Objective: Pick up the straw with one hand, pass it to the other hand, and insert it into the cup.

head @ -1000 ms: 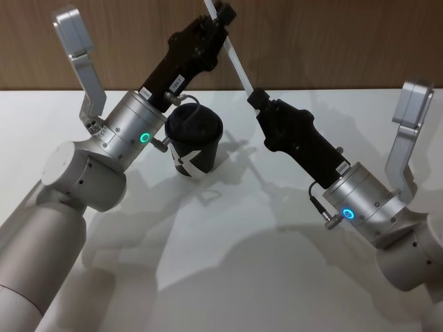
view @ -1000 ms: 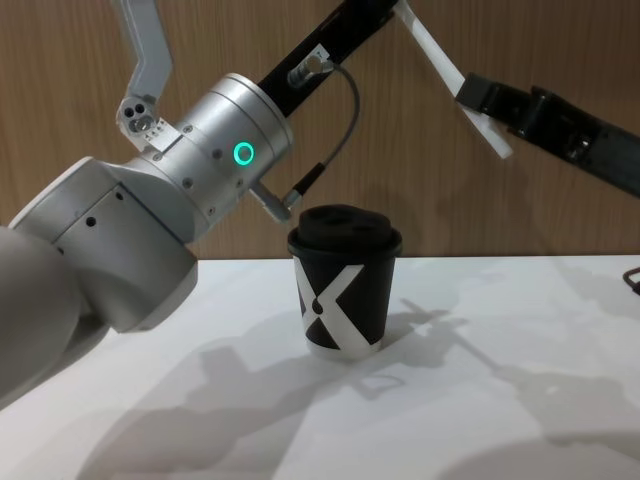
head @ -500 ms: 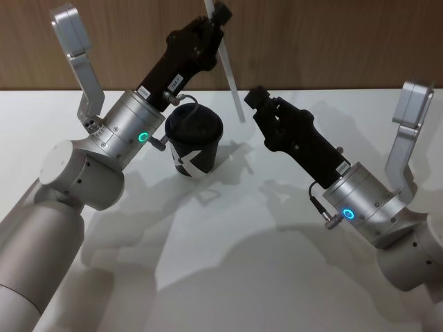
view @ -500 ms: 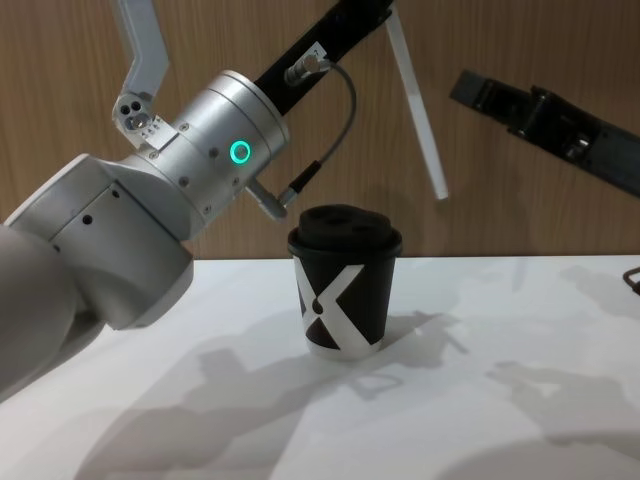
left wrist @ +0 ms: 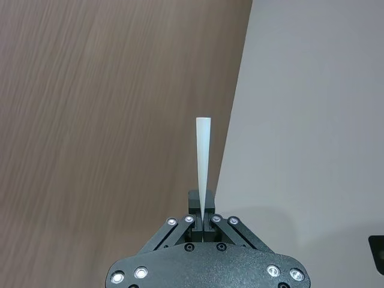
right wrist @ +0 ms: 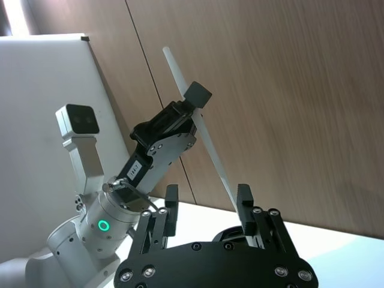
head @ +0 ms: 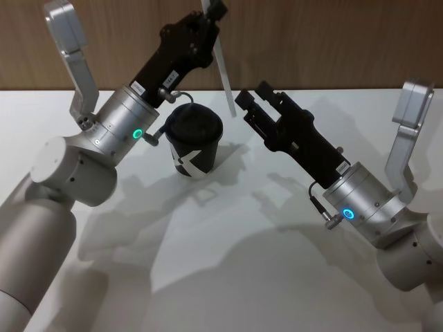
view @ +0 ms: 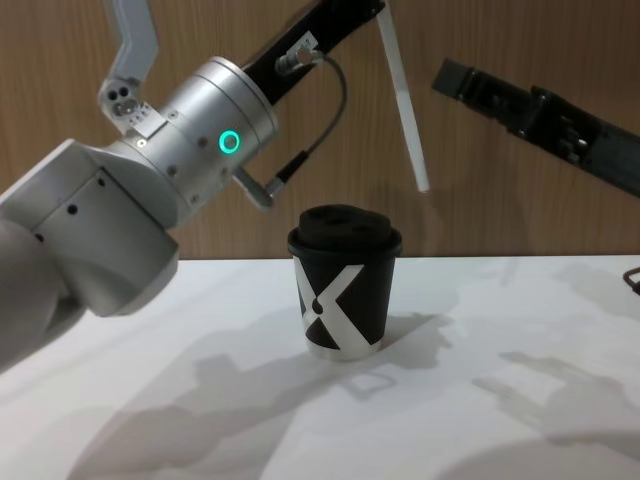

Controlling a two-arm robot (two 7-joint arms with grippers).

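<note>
With the handover apparently done, the white straw (head: pixel 219 63) sits pinched near its upper end in the left end effector (head: pixel 212 19), fingers closed flat on it in the left wrist view (left wrist: pixel 203 161). The right end effector (head: pixel 248 105) is spread wide and holds nothing; in the right wrist view (right wrist: pixel 207 207) the straw (right wrist: pixel 204 135) runs beyond and between its open fingers, not touching as far as I can tell.

Key relation: the straw hangs below the left end effector, long axis steep but not plumb. In the chest view its free lower tip (view: pixel 421 185) is above the black paper cup (view: pixel 342 300) and offset to the cup's right, toward the right end effector (view: pixel 450 75). The tip is higher than the domed lid (view: pixel 345 228), clearly apart from it. The cup stands upright on the white tabletop (view: pixel 480 400), below and between the two end effectors, nearer the left arm.

My read: insertion hinges on shifting the tip leftward over the lid's opening and bringing the axis closer to vertical before descending. I can't make out the lid opening well enough to judge alignment. The long free length below the grip means tip error will be large for small wrist error.
</note>
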